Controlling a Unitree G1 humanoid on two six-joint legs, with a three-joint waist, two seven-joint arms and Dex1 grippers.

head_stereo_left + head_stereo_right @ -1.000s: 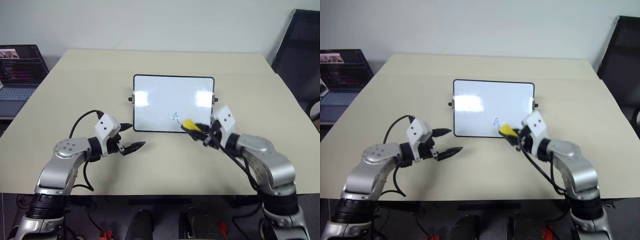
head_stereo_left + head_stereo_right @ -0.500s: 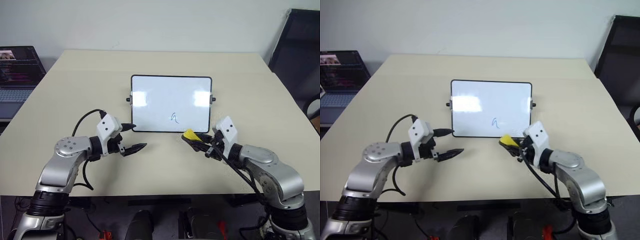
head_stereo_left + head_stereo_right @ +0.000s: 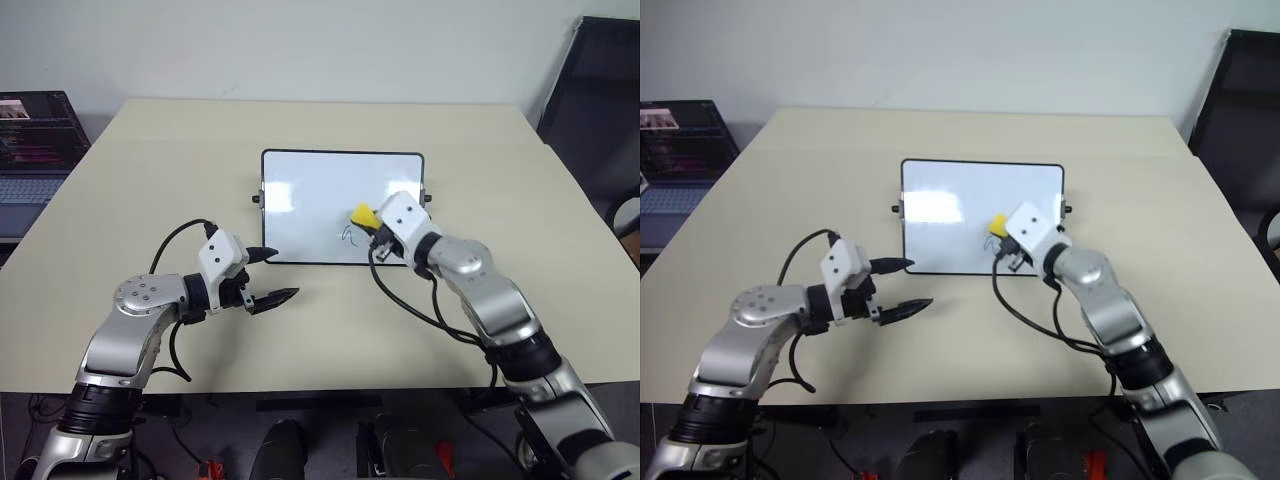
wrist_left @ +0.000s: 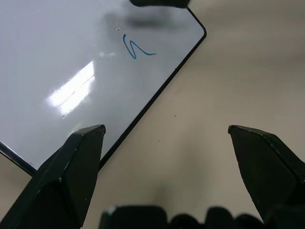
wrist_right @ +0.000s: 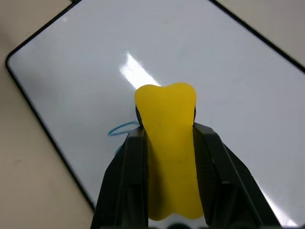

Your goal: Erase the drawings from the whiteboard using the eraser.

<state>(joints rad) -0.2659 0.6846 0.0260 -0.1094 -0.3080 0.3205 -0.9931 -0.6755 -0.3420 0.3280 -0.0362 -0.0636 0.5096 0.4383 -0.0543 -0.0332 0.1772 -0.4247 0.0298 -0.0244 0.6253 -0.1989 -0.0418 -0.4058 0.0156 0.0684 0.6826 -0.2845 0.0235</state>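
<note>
Since a second ago, the right gripper point(image 3: 366, 222) has been carried from the table edge of the whiteboard point(image 3: 310, 185) and out over its surface, and the one yellow eraser point(image 3: 361, 214) clenched between its black fingers point(image 5: 125, 171) is now held in front of the board, just beside the single blue drawing point(image 3: 347, 235) that can be counted there. One whiteboard is seen standing on the beige table point(image 3: 150, 180). The left gripper point(image 3: 270, 276) is held with its jaws spread and empty beside the board's lower left corner, one laptop point(image 3: 35, 140) is seen off the table's left side, a dark chair point(image 3: 600, 90) at the right, and nothing is found between eraser and mark.
</note>
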